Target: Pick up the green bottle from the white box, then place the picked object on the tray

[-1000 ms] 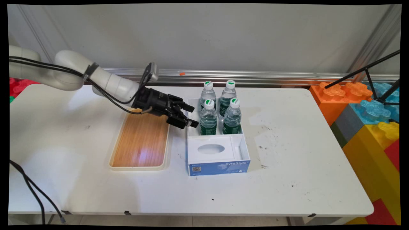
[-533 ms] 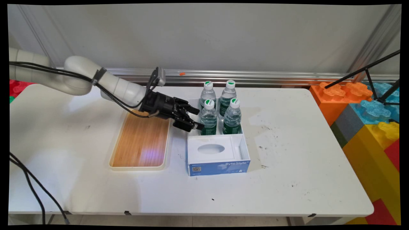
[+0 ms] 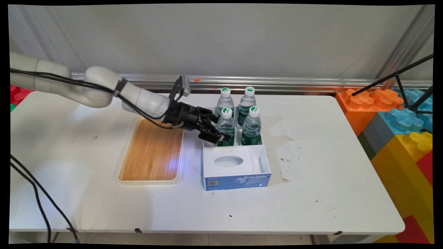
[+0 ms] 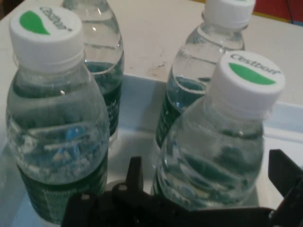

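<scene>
A grey wall stands behind the white counter (image 3: 311, 193), and big coloured blocks (image 3: 398, 131) are piled at the counter's right edge. Near the middle of the counter we see a white box (image 3: 266, 162) with a blue front. Its near part has a white insert with an oval hole (image 3: 228, 161), and its far part holds four water bottles with white and green caps, all upright in two rows.

Left of the box, just beside it, lies a wooden tray (image 3: 152, 152) with a cream rim.

The arm (image 3: 100, 91) reaches from the left over the far end of the tray. The gripper (image 3: 218, 131) is at the box's left wall, around the near left bottle (image 3: 226, 125). In the hand view this bottle (image 4: 222, 142) stands between the two fingers (image 4: 134, 174), which are wide apart; we cannot tell if they touch it. The other near bottle (image 3: 251, 126) is just beside it, and the two far bottles (image 3: 225, 100) stand behind, close to the far wall of the box.
</scene>
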{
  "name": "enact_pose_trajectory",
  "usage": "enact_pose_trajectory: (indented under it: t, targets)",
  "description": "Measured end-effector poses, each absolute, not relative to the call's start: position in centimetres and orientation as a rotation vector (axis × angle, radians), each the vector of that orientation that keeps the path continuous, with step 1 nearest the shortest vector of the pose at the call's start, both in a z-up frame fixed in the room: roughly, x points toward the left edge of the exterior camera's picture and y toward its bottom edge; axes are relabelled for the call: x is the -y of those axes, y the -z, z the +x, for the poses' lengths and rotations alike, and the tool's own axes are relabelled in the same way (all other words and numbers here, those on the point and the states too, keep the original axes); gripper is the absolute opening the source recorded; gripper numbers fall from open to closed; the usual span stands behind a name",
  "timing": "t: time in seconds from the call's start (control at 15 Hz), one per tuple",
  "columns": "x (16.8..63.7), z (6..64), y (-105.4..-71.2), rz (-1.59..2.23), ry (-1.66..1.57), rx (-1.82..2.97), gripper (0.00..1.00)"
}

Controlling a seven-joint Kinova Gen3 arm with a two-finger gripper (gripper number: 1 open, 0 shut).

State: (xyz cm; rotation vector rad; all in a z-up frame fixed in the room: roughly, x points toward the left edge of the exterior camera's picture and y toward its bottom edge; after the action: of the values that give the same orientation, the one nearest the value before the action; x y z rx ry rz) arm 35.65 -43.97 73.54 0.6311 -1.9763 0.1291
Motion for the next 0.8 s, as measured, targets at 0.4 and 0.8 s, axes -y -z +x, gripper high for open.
enact_pose_trajectory:
  t: [0.4,0.8]
  targets:
    - [44.9,34.5,-72.5,0.637,-0.145,1.977,0.00]
    - [44.9,34.3,-71.9,0.651,-0.133,1.988,0.00]
